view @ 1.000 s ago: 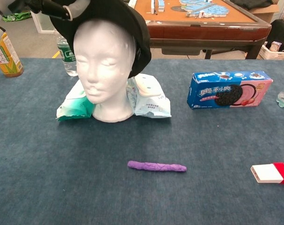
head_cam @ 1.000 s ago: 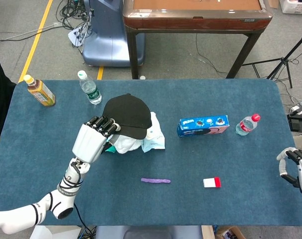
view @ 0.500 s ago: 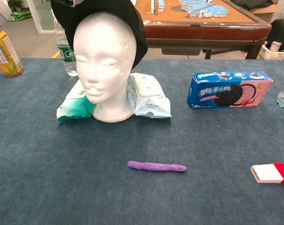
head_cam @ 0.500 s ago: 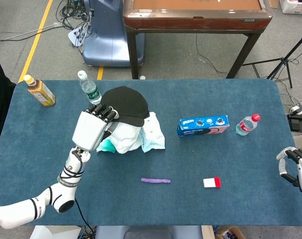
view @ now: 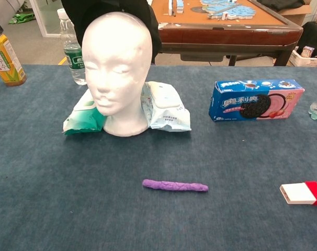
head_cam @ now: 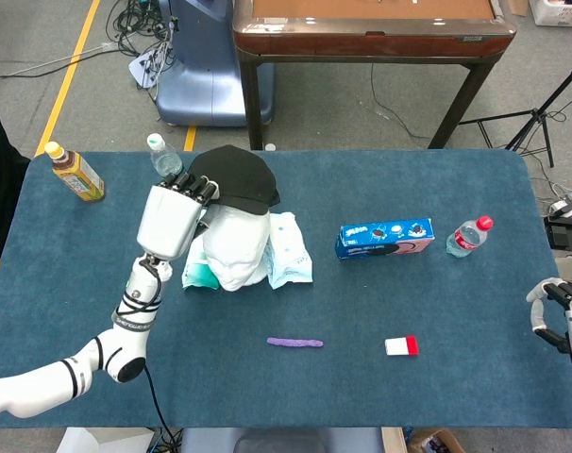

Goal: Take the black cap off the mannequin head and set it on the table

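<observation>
Nearest me on the desk (head_cam: 437, 396) lie a purple strip (view: 175, 185) and a red-white block (view: 303, 192), both well apart from the job and left alone. My right hand (head_cam: 558, 319) idles at the desk's right edge w/ fingers curled in and nothing in them; it's parked there bc the cap work is all on the left side. It's partly cut by the frame edge in the head view and absent from the chest view.

Mid desk: the head (view: 116, 68) stands upright between wipe packs (view: 166, 107), which I judge prop or steady it. Its crown is bare from the front now. Cookie box (view: 255, 99) sits to the right, near a small bottle (head_cam: 467, 235).

My left hand (head_cam: 173, 219) is up beside the head, fingers closed on the cap (head_cam: 233, 179) at its near-left edge, prob the brim or rim. I hold it there bc that edge gives purchase to peel it back and up. The cap hangs behind the head's top, toward the far side, off the face; can't tell if it's touching the back of the skull or clear of it. In the chest view the cap is cut off by the top edge and my hand isn't shown, so the exact grip is hard to make out.

Farther back: a water bottle (head_cam: 162, 158), partly hidden behind my fingers, and a tea bottle (head_cam: 74, 172) at far left.
</observation>
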